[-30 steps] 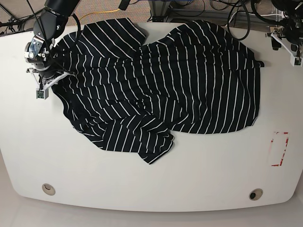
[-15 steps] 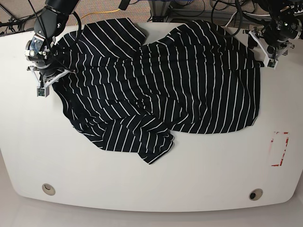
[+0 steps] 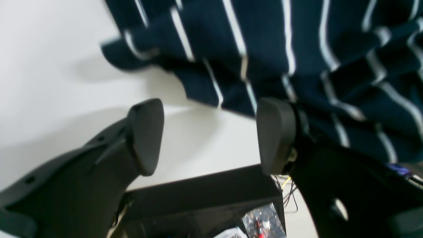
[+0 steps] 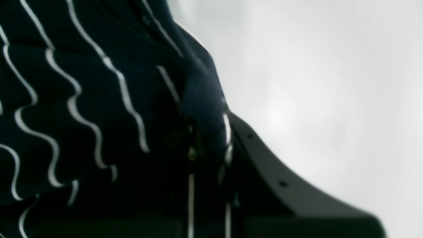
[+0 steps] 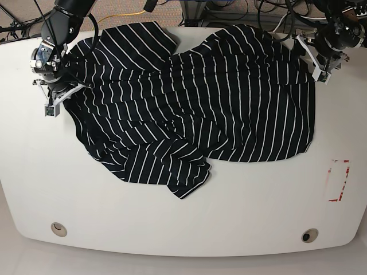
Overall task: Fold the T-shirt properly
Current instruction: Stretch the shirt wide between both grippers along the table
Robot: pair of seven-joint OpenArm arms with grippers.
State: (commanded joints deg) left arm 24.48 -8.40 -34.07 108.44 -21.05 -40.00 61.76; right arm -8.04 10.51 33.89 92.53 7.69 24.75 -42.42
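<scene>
The T-shirt (image 5: 200, 103), dark navy with thin white stripes, lies crumpled across the white table (image 5: 183, 223), with one folded flap (image 5: 172, 169) toward the front. On the base view's left, my right gripper (image 5: 54, 102) is shut on the shirt's left edge; the right wrist view shows that fabric (image 4: 99, 99) bunched in the gripper (image 4: 205, 142). My left gripper (image 5: 317, 66) hovers at the shirt's upper right corner. It is open (image 3: 210, 135), with bare table between its pads. One pad (image 3: 274, 135) touches the shirt hem (image 3: 297, 49).
A red-outlined mark (image 5: 338, 180) sits near the table's right edge. Two round holes (image 5: 57, 229) (image 5: 309, 235) lie near the front edge. Cables (image 5: 132, 14) and equipment crowd the floor beyond the far edge.
My left arm has swung in from the table's far right edge to the shirt's upper right corner. My right gripper has shifted slightly up while holding the left edge.
</scene>
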